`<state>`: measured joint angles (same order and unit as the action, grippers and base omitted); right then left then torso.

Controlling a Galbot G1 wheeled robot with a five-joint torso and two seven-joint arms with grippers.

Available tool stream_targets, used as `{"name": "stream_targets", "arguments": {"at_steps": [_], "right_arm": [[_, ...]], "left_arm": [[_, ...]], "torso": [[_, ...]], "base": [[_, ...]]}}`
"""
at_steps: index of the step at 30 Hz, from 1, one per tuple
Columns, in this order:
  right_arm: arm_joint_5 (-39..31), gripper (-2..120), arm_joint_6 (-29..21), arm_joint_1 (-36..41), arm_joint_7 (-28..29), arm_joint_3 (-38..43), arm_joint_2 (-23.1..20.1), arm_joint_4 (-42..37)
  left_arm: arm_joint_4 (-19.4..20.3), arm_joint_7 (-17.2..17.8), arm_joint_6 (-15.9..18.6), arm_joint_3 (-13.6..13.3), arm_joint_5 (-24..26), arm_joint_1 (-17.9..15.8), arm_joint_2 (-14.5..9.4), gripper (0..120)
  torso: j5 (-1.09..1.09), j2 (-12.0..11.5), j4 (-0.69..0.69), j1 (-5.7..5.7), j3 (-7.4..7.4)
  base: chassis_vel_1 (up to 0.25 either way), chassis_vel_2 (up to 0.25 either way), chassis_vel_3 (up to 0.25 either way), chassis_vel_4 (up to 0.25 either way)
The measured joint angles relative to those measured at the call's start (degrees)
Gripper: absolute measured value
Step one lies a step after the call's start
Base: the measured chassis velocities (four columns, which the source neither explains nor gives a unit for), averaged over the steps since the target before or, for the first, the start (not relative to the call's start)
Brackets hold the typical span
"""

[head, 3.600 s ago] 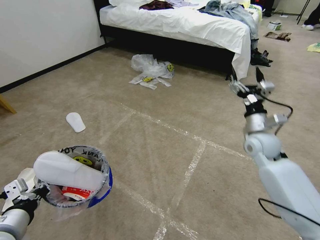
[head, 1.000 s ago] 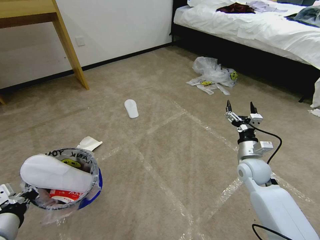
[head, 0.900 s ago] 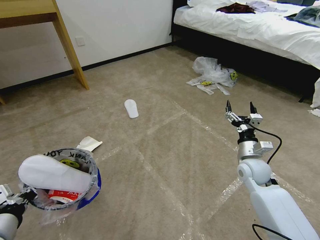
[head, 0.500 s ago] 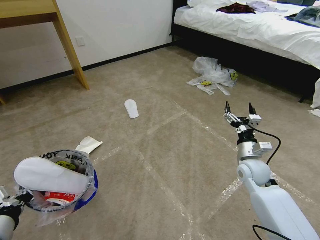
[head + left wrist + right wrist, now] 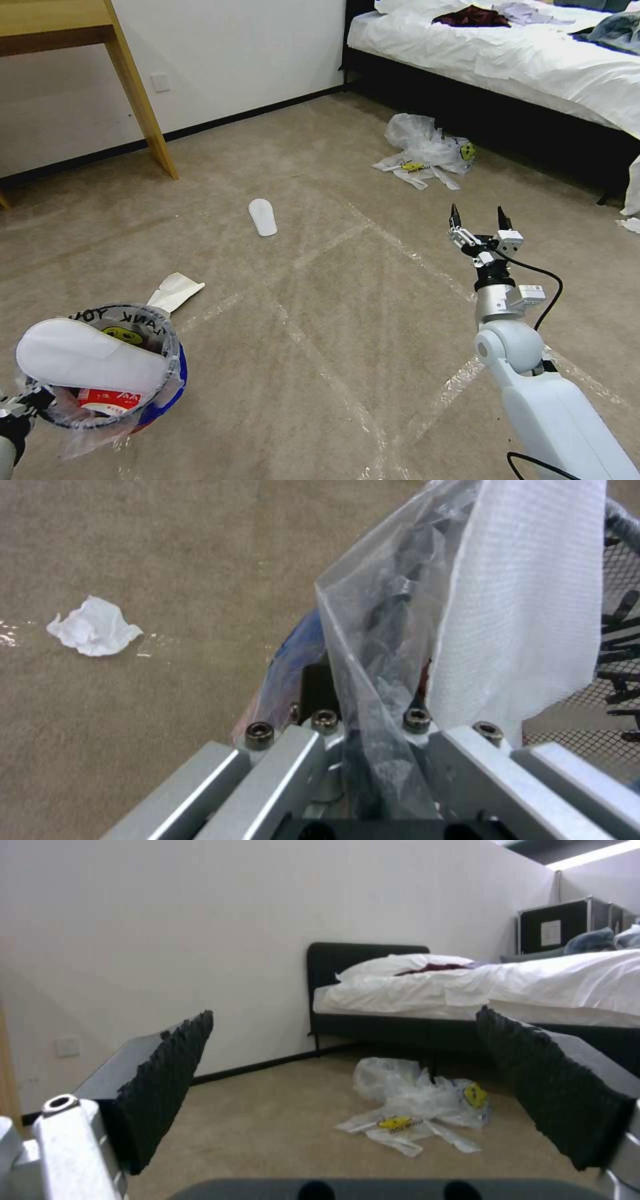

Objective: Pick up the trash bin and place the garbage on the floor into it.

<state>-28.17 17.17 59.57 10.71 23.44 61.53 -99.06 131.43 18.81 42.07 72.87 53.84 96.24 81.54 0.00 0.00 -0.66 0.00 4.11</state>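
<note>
**At the lower left corner, the bin is held by its rim**

At the lower left of the head view, the left gripper [image 5: 12,408] is seen clamped on the rim of the small round dark mesh trash bin with a blue band [image 5: 163,393], the clear printed liner bag being pinched between its jaws in the left wrist view [image 5: 373,760]. The bin is held above the beige carpet crossed by shiny tape lines [image 5: 320,320]. A flat white slipper [image 5: 90,358] is laid across the bin's mouth, and a red and white wrapper [image 5: 107,402] is seen beneath it inside the liner. Just beyond the bin, a folded piece of white paper [image 5: 175,291] is seen on the carpet; a crumpled white paper ball [image 5: 93,632] is shown on the floor in the left wrist view. Farther out, a second white slipper [image 5: 263,217] lies alone.

On the right, the right gripper [image 5: 480,220] is held above the carpet with its jaws wide apart and nothing between them. Beyond it, a heap of clear plastic bags with yellow faces [image 5: 427,150] lies beside the dark-framed bed with white sheets [image 5: 507,60]. A wooden table leg [image 5: 140,100] stands near the white wall.
</note>
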Motion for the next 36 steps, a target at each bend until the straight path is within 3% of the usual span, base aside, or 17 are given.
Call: {"name": "stream_targets", "arguments": {"at_steps": [19,36], "right_arm": [[0.37,100,0.61,0.23,-0.16,-0.3,0.49,-0.13],[0.52,100,0.98,-0.28,-0.3,-0.81,0.89,0.39]], "left_arm": [[-0.16,-0.03,0.11,0.37,0.78,-0.04,-0.38,1],[-0.14,-0.11,0.02,0.28,0.92,-0.3,-0.21,1]], "torso": [[0.0,0.0,0.01,0.01,0.01],[0.0,0.0,0.0,0.01,0.01]], "base": [[-0.098,0.094,0.104,-0.11],[-0.009,0.008,0.006,-0.006]]}}
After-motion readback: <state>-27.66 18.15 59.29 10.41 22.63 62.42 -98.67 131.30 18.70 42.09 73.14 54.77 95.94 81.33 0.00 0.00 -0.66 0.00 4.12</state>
